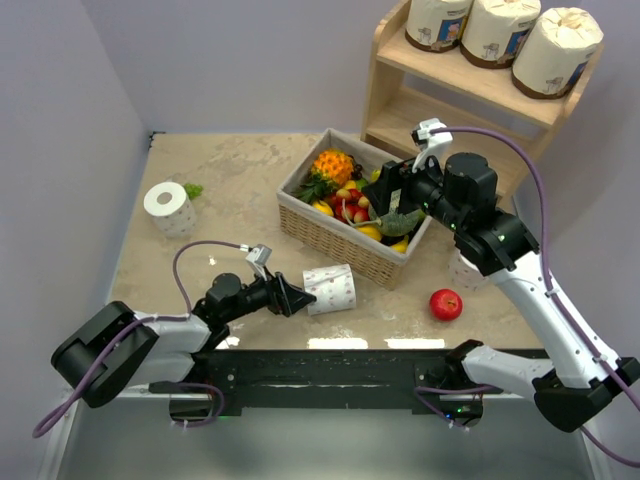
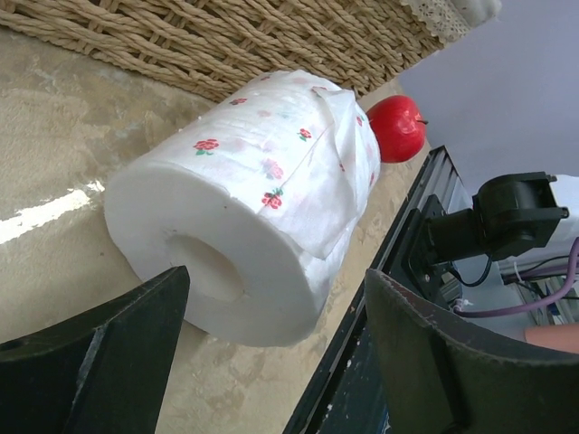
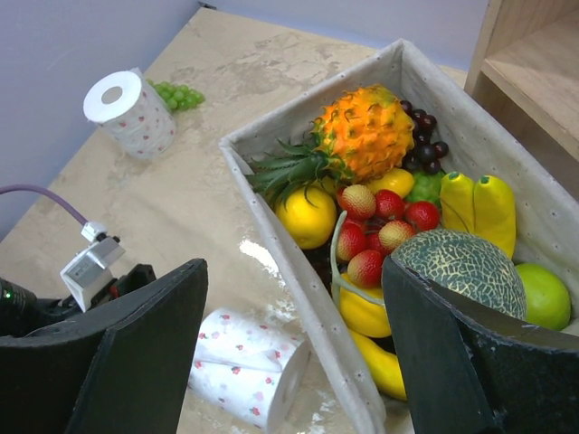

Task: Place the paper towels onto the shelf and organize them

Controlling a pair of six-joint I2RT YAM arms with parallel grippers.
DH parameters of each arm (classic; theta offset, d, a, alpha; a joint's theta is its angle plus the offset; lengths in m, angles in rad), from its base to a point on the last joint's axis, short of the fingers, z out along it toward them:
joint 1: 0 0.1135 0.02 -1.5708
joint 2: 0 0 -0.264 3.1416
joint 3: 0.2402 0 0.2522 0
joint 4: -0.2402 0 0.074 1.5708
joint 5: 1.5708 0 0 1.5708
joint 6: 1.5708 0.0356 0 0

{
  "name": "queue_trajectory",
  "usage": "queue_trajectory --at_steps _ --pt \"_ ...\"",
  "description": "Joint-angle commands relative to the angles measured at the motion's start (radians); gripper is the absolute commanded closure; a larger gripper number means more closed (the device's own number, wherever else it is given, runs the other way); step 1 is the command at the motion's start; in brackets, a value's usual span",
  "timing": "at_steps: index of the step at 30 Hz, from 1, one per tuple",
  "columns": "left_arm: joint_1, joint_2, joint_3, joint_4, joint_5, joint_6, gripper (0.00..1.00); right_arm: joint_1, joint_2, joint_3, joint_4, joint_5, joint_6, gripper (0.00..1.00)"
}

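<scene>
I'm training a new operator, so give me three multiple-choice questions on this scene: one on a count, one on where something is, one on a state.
1. How many wrapped rolls stand on the shelf's top tier? A one; B three; C five.
2. Where is the apple? A top tier; B table; C lower tier.
3. The roll by the left pincer is: A upright; B on its side; C lifted.

Answers: 1 B, three stand in a row there. 2 B, it rests on the table. 3 B, its core faces the open pincer and it lies on the table.
</scene>
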Motion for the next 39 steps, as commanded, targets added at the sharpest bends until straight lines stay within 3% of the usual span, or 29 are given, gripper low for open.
queue_trajectory --at_steps 1,9,15,21,24,27,28,30,31,34,39 --pt "-0.014 0.044 0.016 0.150 0.007 0.010 0.17 0.002 -0.002 -0.001 0.020 0.007 -0.013 0.19" --pt "-0.037 0.155 0.032 0.269 0.015 -0.005 0.22 0.000 -0.007 -0.002 0.017 0.016 -0.021 0.18" --pt "-0.046 0.192 0.047 0.317 0.030 -0.014 0.37 0.000 -0.004 0.002 0.008 0.023 -0.029 0.18" --pt "-0.047 0.108 0.033 0.230 -0.005 -0.008 0.55 0.000 -0.008 0.007 0.000 0.038 -0.042 0.18" --pt "-0.046 -0.004 0.053 0.054 -0.031 0.007 0.62 0.000 -0.008 0.012 -0.008 0.036 -0.044 0.18" --pt "-0.046 -0.157 0.119 -0.271 -0.109 0.055 0.66 0.002 -0.016 0.018 -0.017 0.041 -0.052 0.17" --pt "-0.047 -0.228 0.143 -0.466 -0.169 0.079 0.66 0.000 -0.020 0.019 -0.020 0.041 -0.058 0.17" --pt "-0.046 -0.280 0.237 -0.662 -0.271 0.117 0.66 0.000 -0.027 0.022 -0.029 0.044 -0.062 0.17" --pt "-0.046 -0.305 0.309 -0.839 -0.305 0.131 0.66 0.002 -0.031 0.022 -0.031 0.044 -0.068 0.17" --pt "-0.049 -0.270 0.431 -1.102 -0.396 0.196 0.67 0.002 -0.040 0.019 -0.031 0.066 -0.073 0.16" --pt "-0.092 -0.163 0.524 -1.258 -0.462 0.233 0.69 0.002 -0.036 0.019 -0.032 0.064 -0.073 0.16"
